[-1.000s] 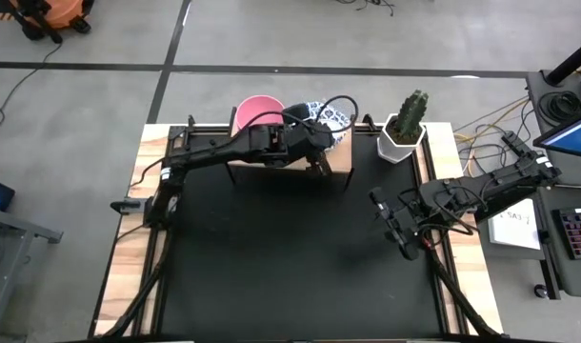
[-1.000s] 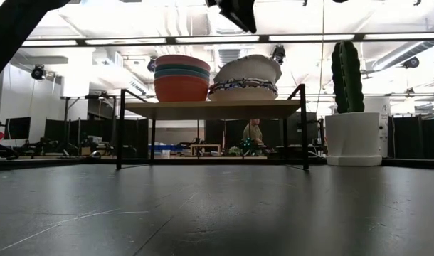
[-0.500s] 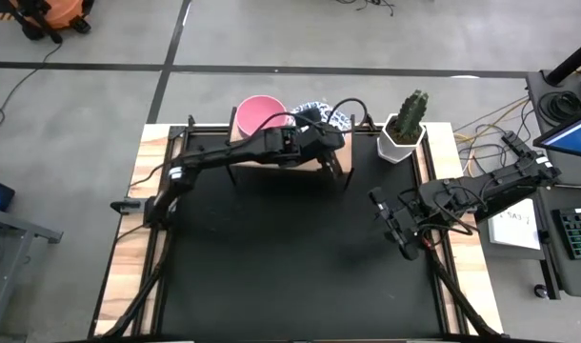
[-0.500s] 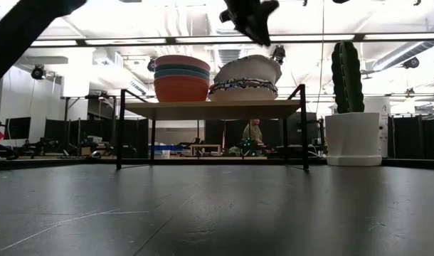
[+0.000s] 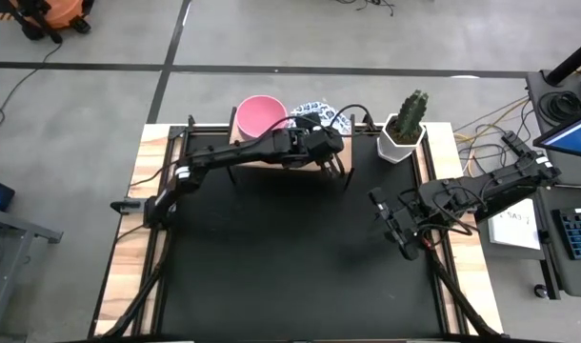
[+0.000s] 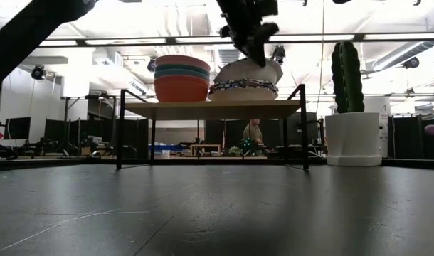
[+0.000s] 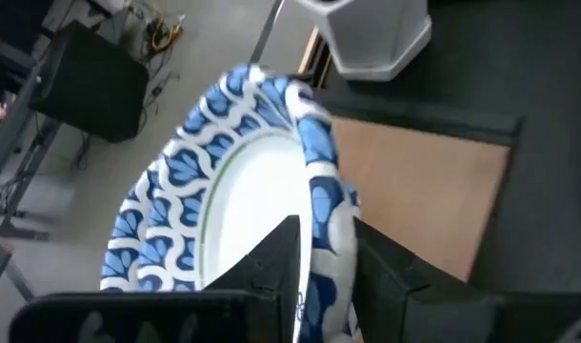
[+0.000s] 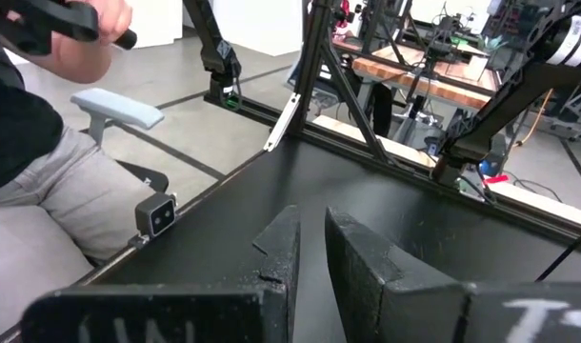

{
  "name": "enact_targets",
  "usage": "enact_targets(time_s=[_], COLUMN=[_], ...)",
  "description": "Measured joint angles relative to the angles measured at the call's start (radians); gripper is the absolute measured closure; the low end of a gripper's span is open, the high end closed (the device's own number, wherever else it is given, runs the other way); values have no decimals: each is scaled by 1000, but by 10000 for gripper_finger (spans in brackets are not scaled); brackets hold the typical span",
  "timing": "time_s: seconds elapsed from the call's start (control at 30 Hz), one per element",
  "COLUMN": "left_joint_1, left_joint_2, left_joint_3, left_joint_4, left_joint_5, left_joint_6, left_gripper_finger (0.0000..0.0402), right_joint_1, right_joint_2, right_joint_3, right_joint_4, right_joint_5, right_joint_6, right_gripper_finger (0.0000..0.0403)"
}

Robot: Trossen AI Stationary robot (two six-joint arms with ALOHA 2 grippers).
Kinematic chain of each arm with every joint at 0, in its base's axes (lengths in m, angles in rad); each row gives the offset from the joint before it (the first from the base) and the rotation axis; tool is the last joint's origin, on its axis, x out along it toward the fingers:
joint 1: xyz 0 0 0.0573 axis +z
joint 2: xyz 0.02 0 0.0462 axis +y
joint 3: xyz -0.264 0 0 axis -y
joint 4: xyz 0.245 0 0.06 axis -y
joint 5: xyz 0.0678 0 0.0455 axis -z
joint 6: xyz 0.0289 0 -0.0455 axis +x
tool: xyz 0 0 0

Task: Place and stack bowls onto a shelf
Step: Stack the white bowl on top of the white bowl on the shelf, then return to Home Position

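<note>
On the shelf stand two stacks of bowls. The plain stack has the pink bowl on top. In the blue-patterned stack, the top bowl sits tilted on those under it. My left gripper is over this stack, shut on the top bowl's rim. My right gripper waits shut near the table's right edge and touches nothing. My left gripper holds the tilted top bowl by its blue-patterned scalloped rim. One finger is inside the bowl and the other outside. The fingers come down from above. The bowl still rests, tilted, on the patterned bowls below it.
A cactus in a white hexagonal pot stands right of the shelf at the table's far edge. Bare shelf board shows beside the patterned stack. The black tabletop stretches in front of the shelf. A seated person is beyond the table.
My left gripper has come down from above the shelf onto the tilted top patterned bowl, shifting a little toward the table's right, and now has the bowl's rim between its fingers. The stacks have stayed where they were.
</note>
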Motion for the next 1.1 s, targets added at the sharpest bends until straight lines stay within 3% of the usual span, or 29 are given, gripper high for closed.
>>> enact_targets(time_s=[0.87,1.1], left_joint_1=[19,30], left_joint_2=[-3,17], left_joint_3=[10,4], left_joint_4=[76,26], left_joint_5=[1,-129], left_joint_6=[17,-33], left_gripper_finger=[339,339], right_joint_1=[0,0], right_joint_2=[0,1], right_joint_3=[0,0], right_joint_4=[1,-4], right_joint_5=[0,0], right_joint_6=[0,-1], right_gripper_finger=[360,360])
